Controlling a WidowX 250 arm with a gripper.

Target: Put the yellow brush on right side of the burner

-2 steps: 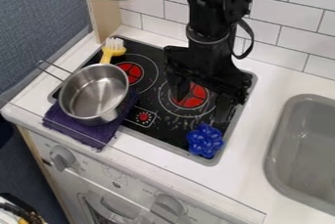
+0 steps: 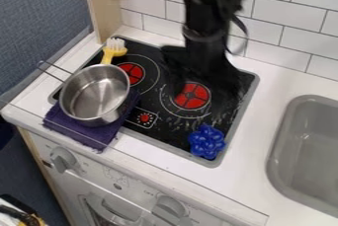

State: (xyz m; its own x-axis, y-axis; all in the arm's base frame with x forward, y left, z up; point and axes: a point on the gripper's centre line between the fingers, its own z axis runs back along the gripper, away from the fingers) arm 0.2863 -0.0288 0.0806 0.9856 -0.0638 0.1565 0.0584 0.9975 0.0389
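My gripper hangs over the right rear part of the black stove, blurred, with its fingers apart around the right burner and nothing seen between them. The yellow brush with white bristles lies at the stove's left rear corner, bristles toward the wall, its lower end hidden behind the pot. It is left of the left burner and well to the left of my gripper.
A metal pot stands on the stove's left side, partly over a purple cloth. A blue knobbly object lies at the front right corner. The grey sink is at right, the tiled wall behind.
The gripper has shifted slightly back toward the wall and a little left, showing more of the right burner. Brush, pot, cloth and blue object have not moved.
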